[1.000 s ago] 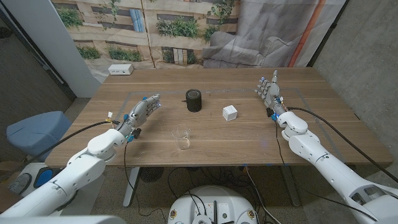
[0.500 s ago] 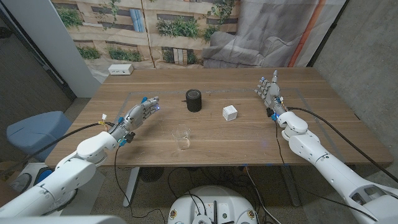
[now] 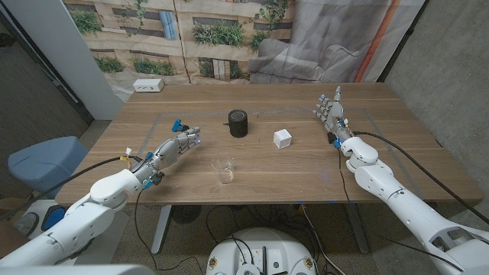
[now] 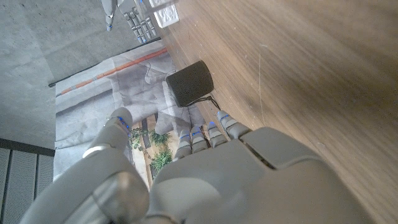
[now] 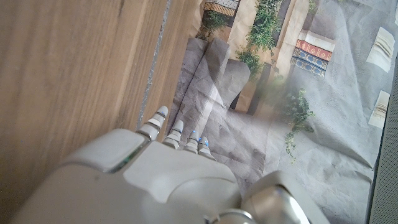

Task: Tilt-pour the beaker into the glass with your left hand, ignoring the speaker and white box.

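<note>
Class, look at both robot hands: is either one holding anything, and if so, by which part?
Nothing is held. The left hand is open beside the glass, apart from it; the right hand is open too.

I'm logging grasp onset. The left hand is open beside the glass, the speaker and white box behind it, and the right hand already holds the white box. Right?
Not quite. In the head view the right hand holds nothing; the white box stands apart from it. The left hand, glass and speaker are as you say.

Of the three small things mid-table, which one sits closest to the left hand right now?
The clear glass vessel, nearest the table's front edge. The left hand is beside it; the black speaker and white box sit farther back.
</note>
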Robot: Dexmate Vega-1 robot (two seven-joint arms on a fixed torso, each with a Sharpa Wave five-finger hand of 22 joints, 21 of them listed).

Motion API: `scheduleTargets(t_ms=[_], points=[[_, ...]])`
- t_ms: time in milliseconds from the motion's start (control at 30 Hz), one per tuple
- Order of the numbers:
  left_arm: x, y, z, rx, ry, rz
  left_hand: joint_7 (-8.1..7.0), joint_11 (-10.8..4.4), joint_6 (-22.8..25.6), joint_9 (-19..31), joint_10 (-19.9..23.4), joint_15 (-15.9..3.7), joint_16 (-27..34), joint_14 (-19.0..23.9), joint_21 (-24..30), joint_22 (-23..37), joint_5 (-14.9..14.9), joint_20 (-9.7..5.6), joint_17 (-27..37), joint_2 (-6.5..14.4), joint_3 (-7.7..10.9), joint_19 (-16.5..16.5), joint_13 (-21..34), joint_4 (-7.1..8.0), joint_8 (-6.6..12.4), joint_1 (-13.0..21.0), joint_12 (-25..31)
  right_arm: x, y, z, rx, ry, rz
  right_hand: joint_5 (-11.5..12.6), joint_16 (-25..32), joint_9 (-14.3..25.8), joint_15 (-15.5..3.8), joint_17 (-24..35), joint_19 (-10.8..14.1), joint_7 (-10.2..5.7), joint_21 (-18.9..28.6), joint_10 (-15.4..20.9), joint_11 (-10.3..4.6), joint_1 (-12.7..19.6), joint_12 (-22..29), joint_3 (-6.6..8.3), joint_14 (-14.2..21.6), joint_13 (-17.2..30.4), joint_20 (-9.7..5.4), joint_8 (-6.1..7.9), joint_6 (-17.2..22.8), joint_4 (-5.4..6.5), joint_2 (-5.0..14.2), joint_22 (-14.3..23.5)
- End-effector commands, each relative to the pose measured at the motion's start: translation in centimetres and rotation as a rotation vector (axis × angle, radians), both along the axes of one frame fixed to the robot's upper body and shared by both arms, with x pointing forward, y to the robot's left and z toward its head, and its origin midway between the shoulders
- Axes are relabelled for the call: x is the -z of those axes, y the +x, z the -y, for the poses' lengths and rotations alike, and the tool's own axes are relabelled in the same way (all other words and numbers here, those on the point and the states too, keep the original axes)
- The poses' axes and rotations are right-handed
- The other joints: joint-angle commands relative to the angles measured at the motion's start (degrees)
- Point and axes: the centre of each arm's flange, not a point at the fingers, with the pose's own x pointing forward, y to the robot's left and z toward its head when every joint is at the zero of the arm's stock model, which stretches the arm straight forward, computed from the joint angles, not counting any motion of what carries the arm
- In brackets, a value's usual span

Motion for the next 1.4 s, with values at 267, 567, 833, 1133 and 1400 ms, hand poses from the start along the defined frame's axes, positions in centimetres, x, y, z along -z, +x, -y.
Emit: scheduleTargets(t_ms=[267,567,833,1133,1400], points=[[1.8,-1.3,-1.1,0.083,0.103,0.024,0.09,-0.18,-2.0,0.1,-1.8,-0.84,0.0,-1.5,-0.2,0.1,0.5,-2.76,0.2,-1.5,0.48,-1.4,0.3,-0.22,0.03,2.2,-0.1,0.0,0.0,0.0,0.0,0.0,0.0,0.3,0.2,0.1,-1.12,0.3,0.1,-0.04,0.4,-0.5,0.16,0.1,0.4,-0.4,-0.3,0.3,0.37,0.31,-0.3,-0.02,4.99,0.3],[1.9,-1.1,-1.6,0.125,0.174,0.021,0.23,-0.05,-5.6,0.1,-5.0,-0.56,0.0,-4.1,-0.2,0.1,0.4,-3.21,0.3,-4.3,0.76,-3.5,0.4,-0.09,-0.08,5.5,-0.3,0.0,0.0,0.0,0.0,0.0,0.0,0.3,0.2,0.1,-1.12,0.3,0.1,-0.04,0.4,-0.5,0.16,0.1,0.4,-0.4,-0.3,0.3,0.37,0.31,-0.3,-0.02,4.99,0.3],[1.9,-1.1,-1.3,0.167,0.228,0.031,1.04,0.46,-8.6,0.1,-7.4,0.17,0.1,-6.5,-0.6,0.1,-0.2,-3.09,0.3,-6.4,0.92,-7.4,0.4,0.05,-0.09,8.2,-0.2,0.0,0.0,0.0,0.0,0.0,0.0,0.3,0.2,0.1,-1.12,0.3,0.1,-0.04,0.4,-0.5,0.16,0.1,0.4,-0.4,-0.3,0.3,0.37,0.31,-0.3,-0.02,4.99,0.3],[1.8,-1.3,-0.6,0.193,0.297,0.059,2.14,1.85,-12.5,0.1,-11.2,1.08,0.0,-9.9,-0.5,0.1,-0.7,-2.97,0.3,-8.1,1.13,-11.2,0.3,0.2,-0.18,10.8,-0.4,0.0,0.0,0.0,0.0,0.0,0.0,0.3,0.2,0.1,-1.12,0.3,0.1,-0.04,0.4,-0.5,0.16,0.1,0.4,-0.4,-0.3,0.3,0.37,0.31,-0.3,-0.02,4.99,0.3],[1.6,-1.6,0.2,0.196,0.345,0.105,3.39,4.21,-18.7,0.2,-17.0,2.85,-0.2,-15.1,-0.5,0.2,-0.6,-2.31,0.3,-9.4,1.22,-16.7,0.3,0.39,-0.55,13.6,-0.6,0.0,0.0,0.0,0.0,0.0,0.0,0.3,0.2,0.1,-1.12,0.3,0.1,-0.04,0.4,-0.5,0.16,0.1,0.4,-0.4,-0.3,0.3,0.37,0.31,-0.3,-0.02,4.99,0.3]])
